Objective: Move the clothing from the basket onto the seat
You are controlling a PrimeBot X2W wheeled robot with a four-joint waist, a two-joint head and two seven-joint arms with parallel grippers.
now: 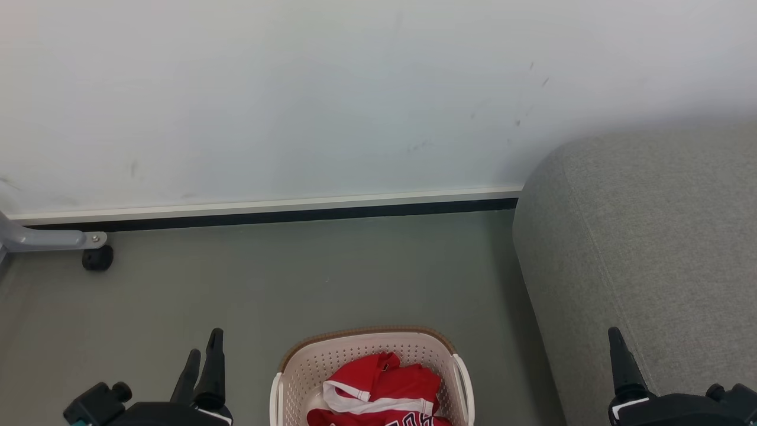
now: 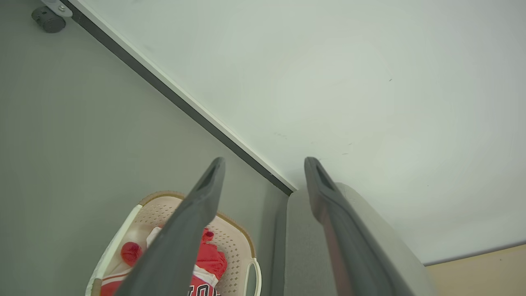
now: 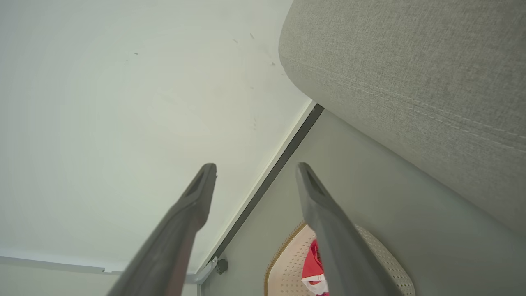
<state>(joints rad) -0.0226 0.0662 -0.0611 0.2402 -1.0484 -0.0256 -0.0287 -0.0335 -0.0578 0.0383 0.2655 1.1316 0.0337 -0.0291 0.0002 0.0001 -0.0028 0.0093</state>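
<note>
Red clothing [image 1: 384,390] with white trim and dark lettering lies bunched inside the cream basket [image 1: 307,361], which stands on the floor at the bottom middle of the head view. The grey sofa [image 1: 650,248] rises just right of it. My left gripper [image 1: 204,349] hovers open left of the basket, holding nothing; its wrist view looks past its fingers [image 2: 205,193] at the basket [image 2: 234,238], the clothing [image 2: 209,259] and the sofa [image 2: 300,242]. My right gripper [image 1: 615,340] hangs beside the sofa, open and empty [image 3: 254,170], with the basket [image 3: 287,267] and clothing [image 3: 312,263] below.
A white wall [image 1: 295,100] with a dark baseboard [image 1: 266,216] runs behind. A grey metal leg with a black castor [image 1: 97,257] stands at the far left by the wall. Grey floor [image 1: 295,278] lies between basket and wall.
</note>
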